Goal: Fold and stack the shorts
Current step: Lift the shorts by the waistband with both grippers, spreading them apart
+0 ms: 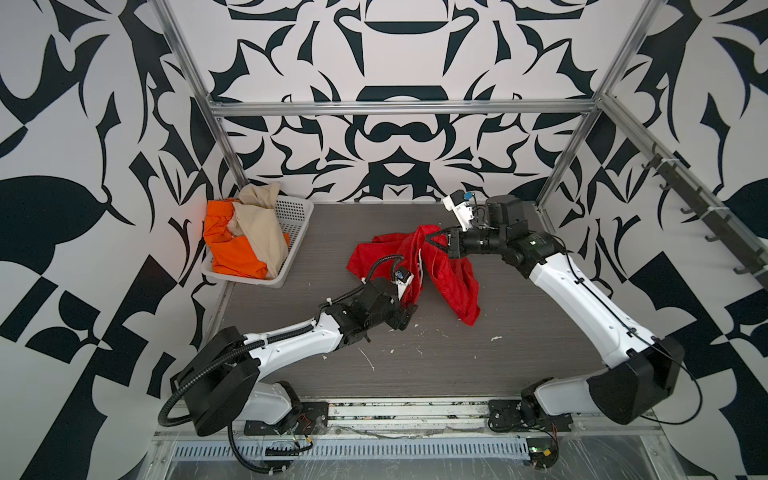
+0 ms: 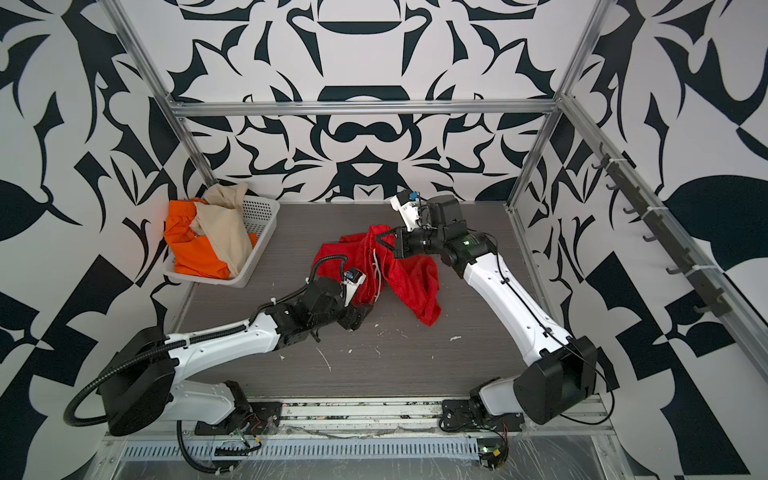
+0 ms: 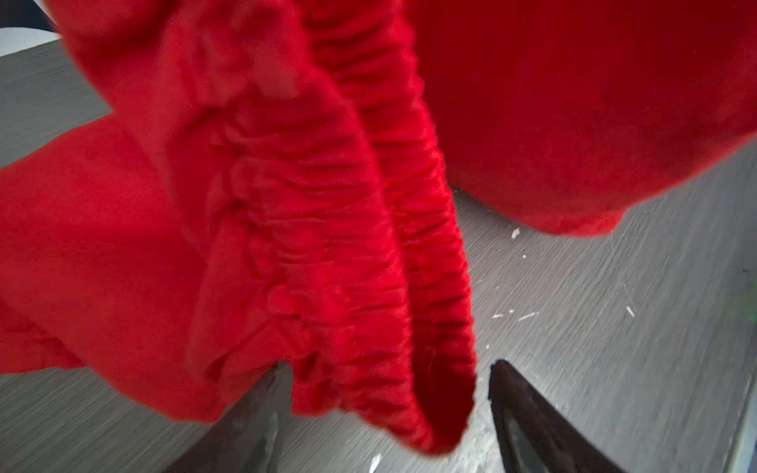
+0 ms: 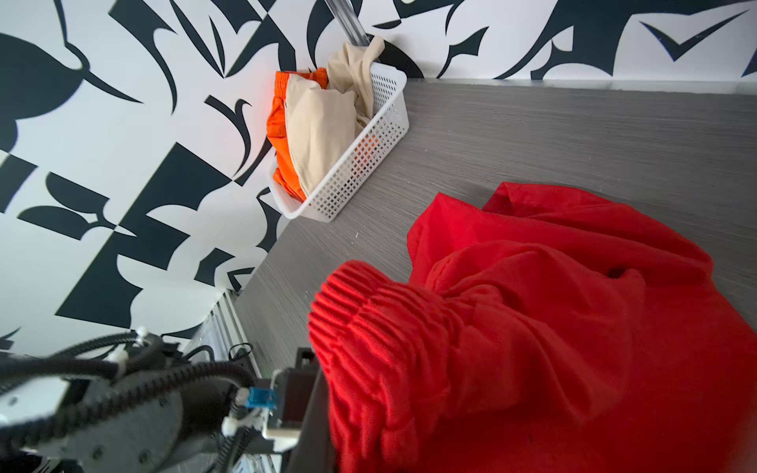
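While the right gripper point(image 1: 434, 242) pinches the red shorts point(image 1: 457, 282), the left gripper point(image 3: 389, 364) gapes, seemingly astride their waistband point(image 3: 327, 245); front table point(image 1: 415, 365) open.

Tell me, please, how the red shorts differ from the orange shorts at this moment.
The red shorts lie out on the grey table; the orange shorts sit in the white basket in the far left corner. The right tool is shut on the red shorts' waistband; no tool touches the orange shorts. The red shorts are uncovered; the beige shorts partly cover the orange shorts. Both are crumpled and unfolded.
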Robot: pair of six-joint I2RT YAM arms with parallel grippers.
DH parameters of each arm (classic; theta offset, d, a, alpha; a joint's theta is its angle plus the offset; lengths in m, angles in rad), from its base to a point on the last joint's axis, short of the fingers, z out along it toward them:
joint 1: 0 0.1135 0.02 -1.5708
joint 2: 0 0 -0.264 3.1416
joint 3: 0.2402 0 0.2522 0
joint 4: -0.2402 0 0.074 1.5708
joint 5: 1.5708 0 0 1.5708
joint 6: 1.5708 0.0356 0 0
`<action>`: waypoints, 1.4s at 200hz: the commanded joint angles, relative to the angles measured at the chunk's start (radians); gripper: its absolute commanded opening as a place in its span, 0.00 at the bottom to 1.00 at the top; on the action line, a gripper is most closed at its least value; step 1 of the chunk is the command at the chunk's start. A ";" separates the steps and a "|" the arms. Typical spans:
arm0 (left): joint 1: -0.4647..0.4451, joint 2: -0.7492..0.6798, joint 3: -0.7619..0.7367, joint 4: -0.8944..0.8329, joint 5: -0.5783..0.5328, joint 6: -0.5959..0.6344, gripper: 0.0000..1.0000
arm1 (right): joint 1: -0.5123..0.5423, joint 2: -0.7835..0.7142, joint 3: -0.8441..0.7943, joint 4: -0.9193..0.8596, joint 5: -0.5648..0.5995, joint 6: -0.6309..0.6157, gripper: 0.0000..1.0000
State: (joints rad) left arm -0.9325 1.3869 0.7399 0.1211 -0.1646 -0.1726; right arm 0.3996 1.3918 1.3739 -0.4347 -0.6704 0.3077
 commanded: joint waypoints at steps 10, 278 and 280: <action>-0.023 0.059 0.008 0.096 -0.165 -0.079 0.80 | -0.001 -0.048 0.064 0.050 -0.045 0.040 0.00; 0.525 0.066 1.393 -0.897 -0.313 0.617 0.00 | 0.216 -0.149 0.200 0.197 -0.291 0.242 0.00; 0.528 0.086 1.409 -0.900 -0.300 0.616 0.00 | 0.206 -0.150 0.192 0.197 -0.283 0.251 0.00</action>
State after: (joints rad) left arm -0.4870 1.2881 2.0174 -0.7338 -0.6407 0.3916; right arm 0.6769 1.2778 1.6218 -0.3962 -0.9089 0.3771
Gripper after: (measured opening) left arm 0.091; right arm 0.053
